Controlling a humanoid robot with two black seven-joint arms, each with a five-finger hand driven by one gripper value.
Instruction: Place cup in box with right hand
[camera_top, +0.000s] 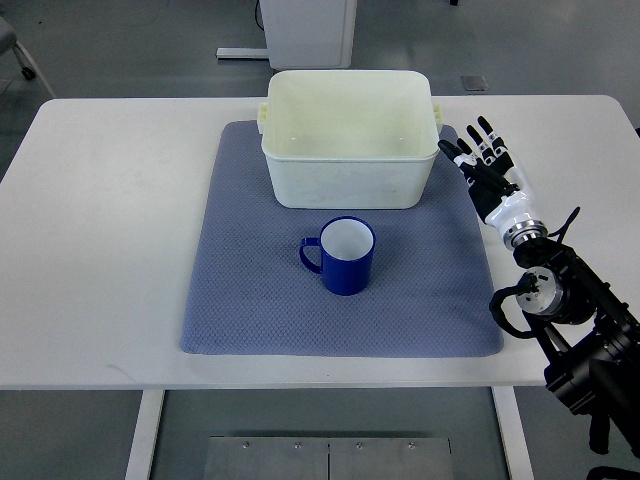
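A blue cup with a white inside stands upright on the blue-grey mat, its handle pointing left. A cream plastic box stands open and empty just behind the cup, at the mat's far edge. My right hand is over the table at the mat's right edge, to the right of the box and well clear of the cup. Its fingers are spread and hold nothing. The right arm comes in from the lower right corner.
The white table carries the mat in its middle. A white cabinet base stands on the floor behind the table. A metal plate shows below the table's front edge.
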